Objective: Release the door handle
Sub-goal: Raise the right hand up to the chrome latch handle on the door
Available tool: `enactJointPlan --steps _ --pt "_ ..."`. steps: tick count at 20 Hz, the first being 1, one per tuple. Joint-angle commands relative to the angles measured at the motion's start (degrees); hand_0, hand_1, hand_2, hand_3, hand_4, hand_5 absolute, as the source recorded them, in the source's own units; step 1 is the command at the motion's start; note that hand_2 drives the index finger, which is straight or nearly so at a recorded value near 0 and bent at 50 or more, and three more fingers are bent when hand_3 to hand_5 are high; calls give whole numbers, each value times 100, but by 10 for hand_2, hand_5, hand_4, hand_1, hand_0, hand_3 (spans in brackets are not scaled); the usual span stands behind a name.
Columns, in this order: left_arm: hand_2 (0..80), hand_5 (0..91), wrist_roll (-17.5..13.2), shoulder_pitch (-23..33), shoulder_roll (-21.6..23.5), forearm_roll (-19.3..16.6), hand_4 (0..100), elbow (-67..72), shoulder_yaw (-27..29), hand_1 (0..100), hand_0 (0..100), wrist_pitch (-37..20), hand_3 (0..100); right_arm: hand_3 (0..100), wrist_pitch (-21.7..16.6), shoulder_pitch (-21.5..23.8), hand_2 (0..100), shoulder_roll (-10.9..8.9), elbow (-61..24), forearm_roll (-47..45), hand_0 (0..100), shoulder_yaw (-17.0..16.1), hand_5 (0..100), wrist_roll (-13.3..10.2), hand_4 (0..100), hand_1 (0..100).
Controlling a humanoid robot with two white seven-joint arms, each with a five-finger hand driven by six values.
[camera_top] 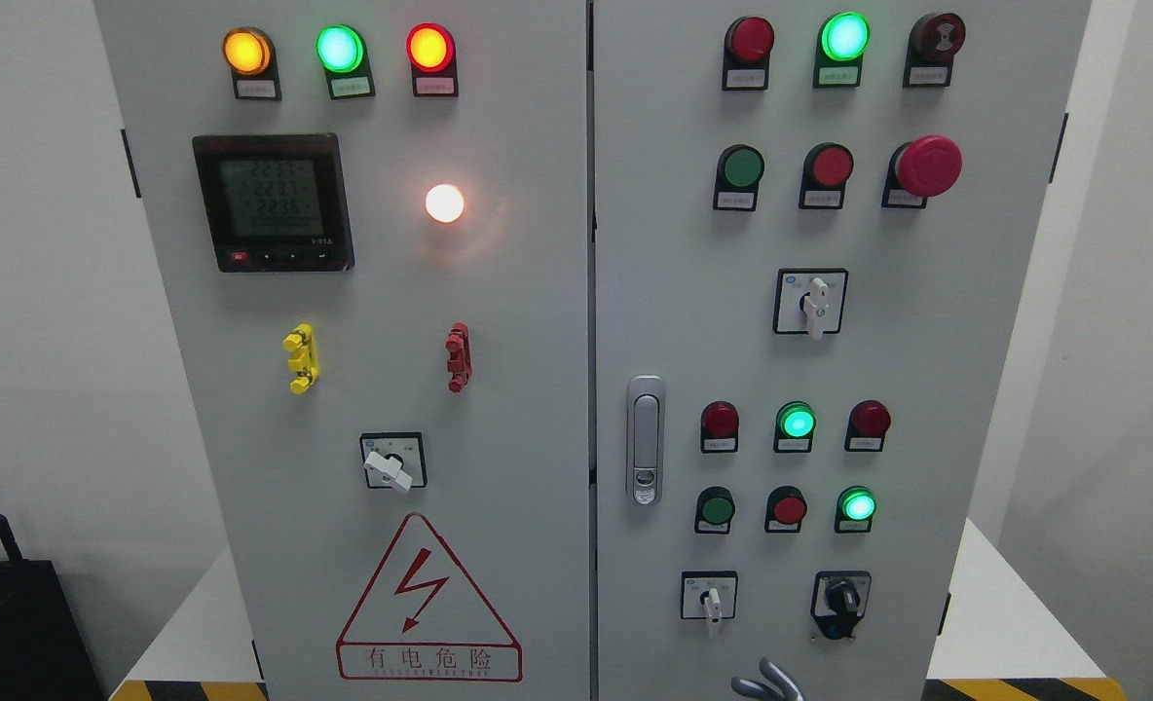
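Door handle (645, 440) stands untouched; a hand's fingers (769, 680) at bottom edge hang spread, holding nothing.

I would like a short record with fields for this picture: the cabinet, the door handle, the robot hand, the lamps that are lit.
cabinet: grey electrical cabinet, two doors, both closed
door handle: silver handle on the right door, upright, nothing touching it
hand: grey fingers at the bottom edge, below the handle; which arm is unclear
lit lamps, left door: amber, green, red, white
meter: digital meter lit
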Motion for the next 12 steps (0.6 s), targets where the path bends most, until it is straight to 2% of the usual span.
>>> enactJointPlan --steps 1,4,6,7,8,9,11,12 --pt "0 0 -3 0 0 0 0 97 62 389 120 2 0 728 16 -411 0 47 134 1562 354 17 622 -231 623 337" --pt "0 0 -3 0 0 0 0 97 62 389 120 2 0 792 24 -763 0 170 380 2696 337 105 731 -540 707 374" --pt "0 0 -3 0 0 0 0 97 62 389 120 -7 0 862 42 -930 0 398 521 3417 327 176 844 -645 803 382" --pt "0 0 -3 0 0 0 0 97 62 389 120 2 0 862 51 -983 0 478 574 3733 327 193 844 -741 803 382" --pt "0 0 -3 0 0 0 0 97 62 389 120 -7 0 930 51 -1019 0 583 627 3989 320 219 921 -838 867 384" --pt "0 0 -3 0 0 0 0 97 62 389 120 2 0 962 51 -1028 0 688 671 4244 311 237 958 -900 898 387" --pt "0 0 -3 0 0 0 0 97 62 389 120 -7 0 1000 42 -1063 0 777 793 4832 306 255 979 -970 923 387" --pt "0 0 -3 0 0 0 0 97 62 389 120 2 0 1000 51 -1141 0 847 872 5148 300 255 985 -1084 932 385"
